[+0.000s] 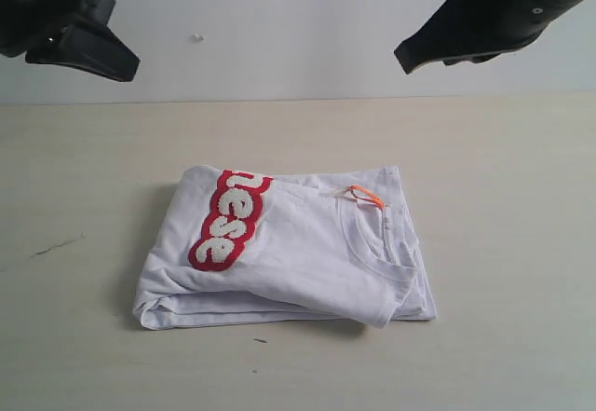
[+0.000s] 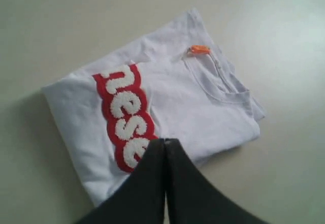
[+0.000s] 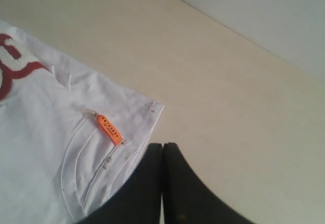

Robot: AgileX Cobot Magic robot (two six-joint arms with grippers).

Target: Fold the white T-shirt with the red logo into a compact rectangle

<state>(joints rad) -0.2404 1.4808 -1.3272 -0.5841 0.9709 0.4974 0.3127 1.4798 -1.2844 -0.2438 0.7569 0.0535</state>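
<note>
While the white T-shirt lay folded on the table, I noted left gripper and right gripper closed, empty, above it.

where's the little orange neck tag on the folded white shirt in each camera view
Exterior view: small orange neck tag near the far edge of the folded white cotton T-shirt, slightly right of picture centre.
Left wrist view: orange neck tag at the ribbed round collar, apart from the red fuzzy logo.
Right wrist view: orange neck tag near the shirt's corner.
Shared landmark: the ribbed round collar, beside the tag everywhere.
</note>
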